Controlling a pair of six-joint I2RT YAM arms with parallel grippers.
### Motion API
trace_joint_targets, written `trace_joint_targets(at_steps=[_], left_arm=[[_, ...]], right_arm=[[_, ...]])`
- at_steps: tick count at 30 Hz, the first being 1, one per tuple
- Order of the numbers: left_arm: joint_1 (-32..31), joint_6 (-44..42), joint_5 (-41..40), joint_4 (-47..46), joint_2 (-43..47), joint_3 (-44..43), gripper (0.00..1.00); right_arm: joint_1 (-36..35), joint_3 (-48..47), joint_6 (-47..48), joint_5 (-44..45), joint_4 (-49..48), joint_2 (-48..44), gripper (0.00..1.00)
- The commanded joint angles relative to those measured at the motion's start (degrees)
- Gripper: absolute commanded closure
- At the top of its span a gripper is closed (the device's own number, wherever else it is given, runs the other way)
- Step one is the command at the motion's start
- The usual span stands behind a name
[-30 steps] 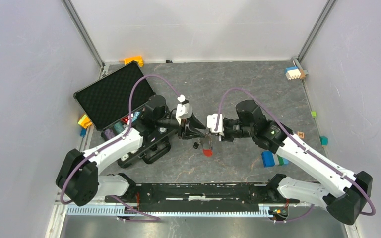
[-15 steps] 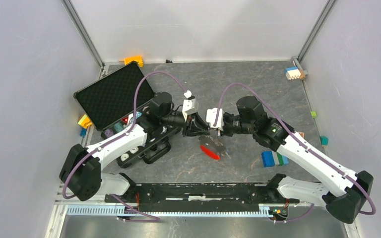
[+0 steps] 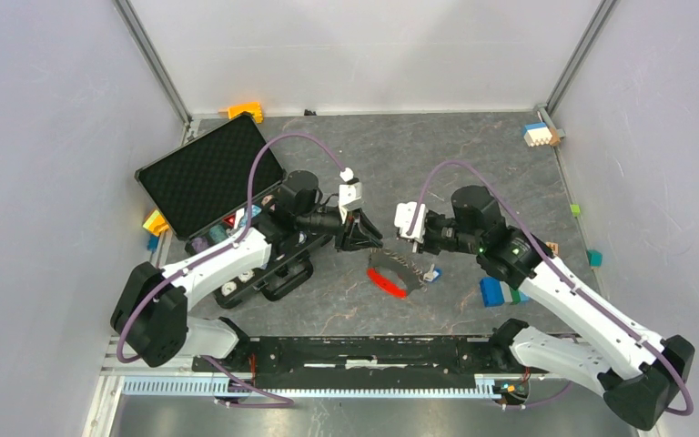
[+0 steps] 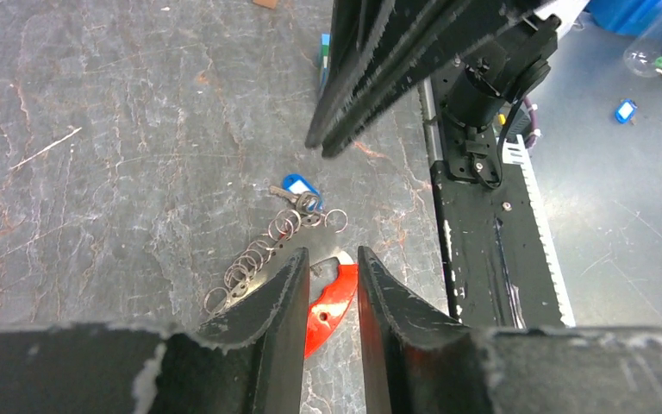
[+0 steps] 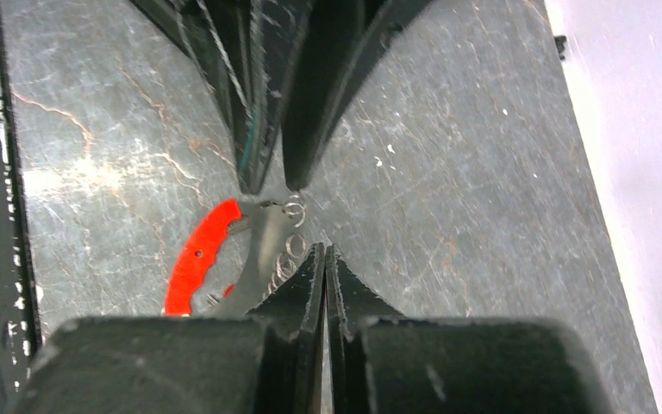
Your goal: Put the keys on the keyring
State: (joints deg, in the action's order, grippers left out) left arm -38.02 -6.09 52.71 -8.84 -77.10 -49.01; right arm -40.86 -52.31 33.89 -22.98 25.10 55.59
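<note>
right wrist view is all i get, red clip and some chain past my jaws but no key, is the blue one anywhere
observer: yes, the left wrist view shows the blue key flat on the table, at the ring end of the keyring, opposite the red clip
operator: are the left jaws holding anything
observer: no, the left gripper has its jaws apart, and only the red clip shows through the gap
operator: what's off to the far left
observer: the top view shows an open black case at the table's left edge
</note>
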Motion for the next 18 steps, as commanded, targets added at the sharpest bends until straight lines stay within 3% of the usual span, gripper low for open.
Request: trace_joint_targets(at_steps=[1, 5, 8, 12, 18], left_arm=[[0.85, -4.26, -2.13, 1.86, 0.15, 0.36, 0.64], [1.70, -6.42, -4.10, 3.36, 0.34, 1.86, 0.53], [1.81, -10.03, -7.24, 5.84, 1.20, 2.94, 0.42], [1.83, -16.66, -10.81, 13.19, 2.20, 3.02, 0.28], [1.94, -23.51, -15.59, 17.24, 5.61, 6.37, 0.25]], right_arm=[[2.90, 2.13, -0.45, 1.42, -1.03, -1.60, 0.91], [5.99, 6.33, 0.13, 1.64, 0.24, -0.87, 0.68], [7.24, 9.66, 1.07, 1.45, 0.00, 0.82, 0.57], [7.38, 10.77, 7.83, -2.85, 4.31, 6.29, 0.37], [6.65, 11.67, 12.76, -10.69, 4.91, 13.26, 0.32]])
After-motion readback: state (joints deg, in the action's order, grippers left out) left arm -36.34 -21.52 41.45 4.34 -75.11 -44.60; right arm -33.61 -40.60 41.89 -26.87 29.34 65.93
